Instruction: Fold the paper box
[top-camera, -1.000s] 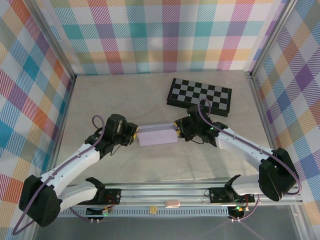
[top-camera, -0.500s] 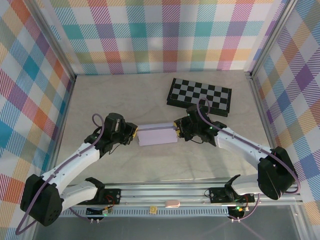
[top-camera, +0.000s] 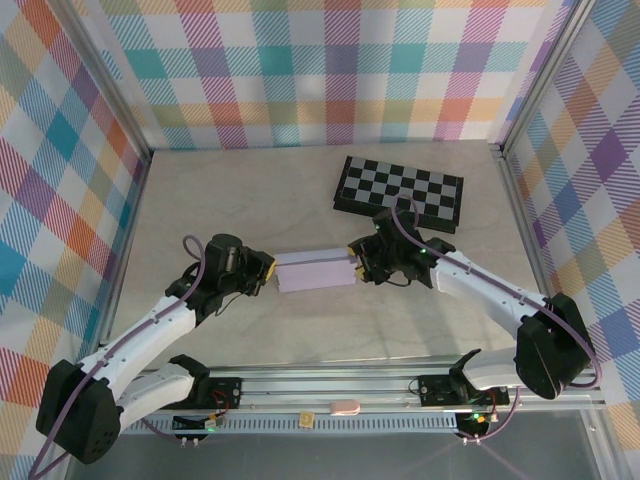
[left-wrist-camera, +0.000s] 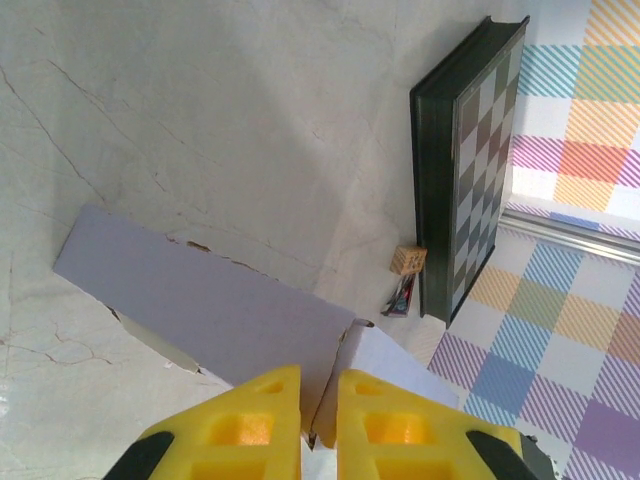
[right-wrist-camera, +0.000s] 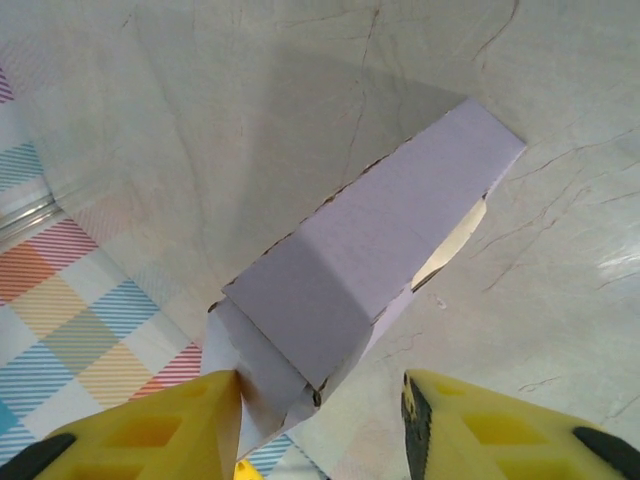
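Left wrist view, left fingers (left-wrist-camera: 255, 425) nearly closed at paper box (left-wrist-camera: 200, 300) flap, right wrist view, right fingers (right-wrist-camera: 480, 430) spread open astride box's opposite end.

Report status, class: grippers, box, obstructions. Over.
Left gripper nearly closed at paper box end flap. Right gripper open, straddling other end. Checkerboard behind, apart from box.

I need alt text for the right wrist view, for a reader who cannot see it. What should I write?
A pale lavender paper box lies on a marbled beige table, running away from the camera. The right gripper stands open astride its near end, yellow fingers at either side.
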